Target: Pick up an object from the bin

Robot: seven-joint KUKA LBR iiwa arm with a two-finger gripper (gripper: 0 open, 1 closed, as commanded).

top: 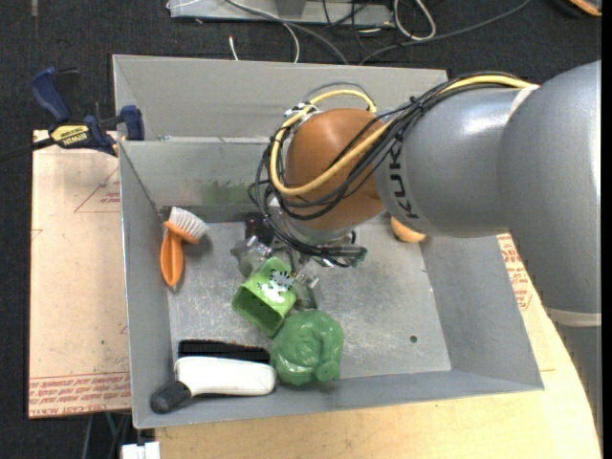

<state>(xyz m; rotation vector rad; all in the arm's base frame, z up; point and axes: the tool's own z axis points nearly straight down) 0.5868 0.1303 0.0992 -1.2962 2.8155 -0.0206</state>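
A dark floor strewn with cables lies beyond the grey metal bin, which stands on a pale tabletop.

Nearest, at about 7 o'clock against the bin's front wall, lies a white-handled brush, its black bristles along the upper side and a dark grey tip pointing toward the corner. Just beside it, at 6 o'clock, sits a green lumpy soft toy, touching the brush's right end.

Touching the toy's upper left, close to the bin's centre, a bright green cup-like plastic piece lies tilted, its open mouth turned toward 8 o'clock. The gripper is right down on the upper end of this green piece, at the bin's centre. Whether it is spread or closed, or actually grips the piece, cannot be told, since the wrist above hides it.

Farther out, at 9 to 10 o'clock by the left wall, a small brush with an orange handle lies with its white bristles toward the back. At 2 o'clock an orange rounded thing peeks from beneath the arm.

The wrist's orange cover, looped with yellow and black cables, hangs over the back of the bin; the grey arm reaches in from 3 o'clock.
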